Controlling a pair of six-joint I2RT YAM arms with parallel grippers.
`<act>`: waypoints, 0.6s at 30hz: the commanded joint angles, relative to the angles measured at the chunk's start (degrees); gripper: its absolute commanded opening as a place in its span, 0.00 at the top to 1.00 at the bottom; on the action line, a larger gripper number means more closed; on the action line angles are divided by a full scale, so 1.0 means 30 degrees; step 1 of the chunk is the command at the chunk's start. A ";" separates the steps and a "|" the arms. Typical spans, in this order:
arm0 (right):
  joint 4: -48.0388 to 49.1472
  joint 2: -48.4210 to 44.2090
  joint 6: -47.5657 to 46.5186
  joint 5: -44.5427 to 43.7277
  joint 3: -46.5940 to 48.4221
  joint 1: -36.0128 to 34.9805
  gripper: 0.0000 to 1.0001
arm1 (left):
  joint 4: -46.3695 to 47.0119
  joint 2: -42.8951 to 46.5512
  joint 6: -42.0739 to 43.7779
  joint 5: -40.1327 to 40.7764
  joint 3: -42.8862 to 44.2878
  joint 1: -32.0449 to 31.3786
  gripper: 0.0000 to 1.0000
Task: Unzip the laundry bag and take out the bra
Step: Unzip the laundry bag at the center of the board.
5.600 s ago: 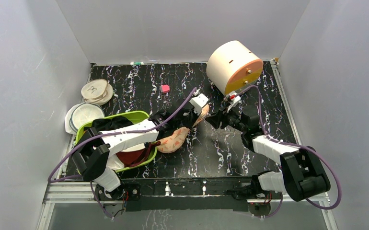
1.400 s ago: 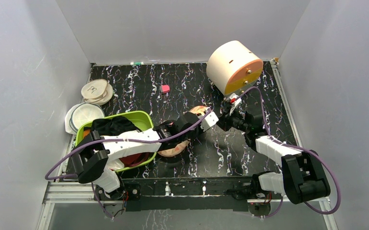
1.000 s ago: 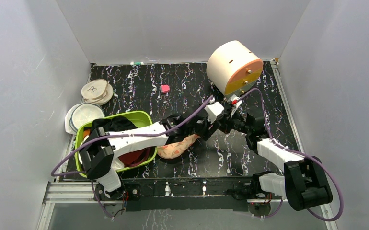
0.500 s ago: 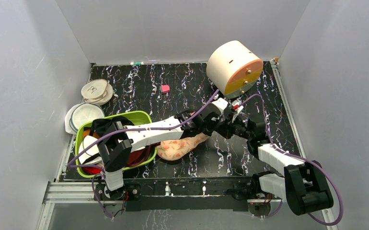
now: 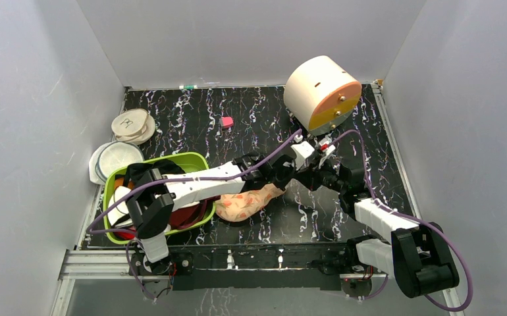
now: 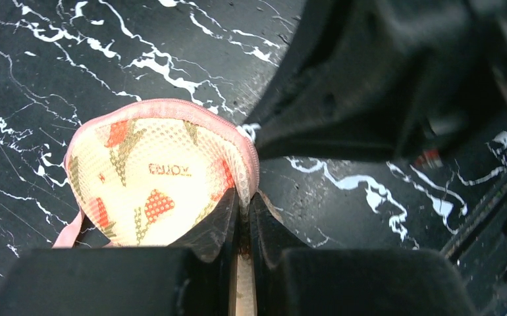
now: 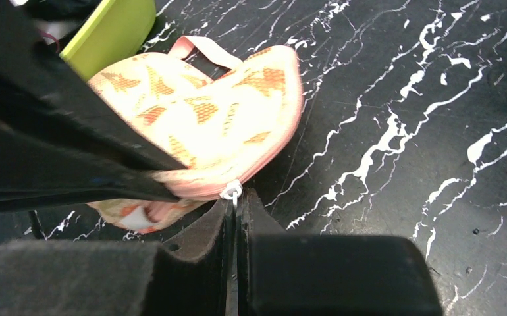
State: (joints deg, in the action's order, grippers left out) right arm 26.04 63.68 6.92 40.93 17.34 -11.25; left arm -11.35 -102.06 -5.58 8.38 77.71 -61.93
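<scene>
The laundry bag [image 5: 247,203] is a peach pouch with red and green prints, lying mid-table beside the basin. Its right end is raised between both grippers. My left gripper [image 5: 284,182] is shut on the bag's pink zipper edge [image 6: 249,164], with the mesh fabric pinched between its pads. In the left wrist view the bag [image 6: 152,178] fills the left, and the gripper [image 6: 245,197] sits at its right rim. My right gripper [image 7: 236,196] is shut on the white zipper pull [image 7: 231,191] at the bag's [image 7: 205,118] edge. The bra is hidden.
A lime-green basin [image 5: 195,160] with dark red and black garments stands left of the bag, under my left arm. A cream drum [image 5: 322,92] lies at the back right. A pink cube [image 5: 226,122] and white lids [image 5: 131,125] sit further back and left.
My left arm stretched right along the bag and its gripper closed on the zipper edge at the bag's right end. The right gripper closed on the pull, shifting slightly.
</scene>
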 commanded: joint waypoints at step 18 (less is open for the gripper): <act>0.0104 -0.0485 0.1488 -0.1003 0.0682 0.3240 1.00 | -0.1676 -0.0815 0.5799 -0.0781 0.0571 0.0564 1.00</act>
State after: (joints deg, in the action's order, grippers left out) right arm 22.17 67.59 9.87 43.18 19.62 -5.10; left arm -9.50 -101.49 9.19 3.53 75.88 -61.76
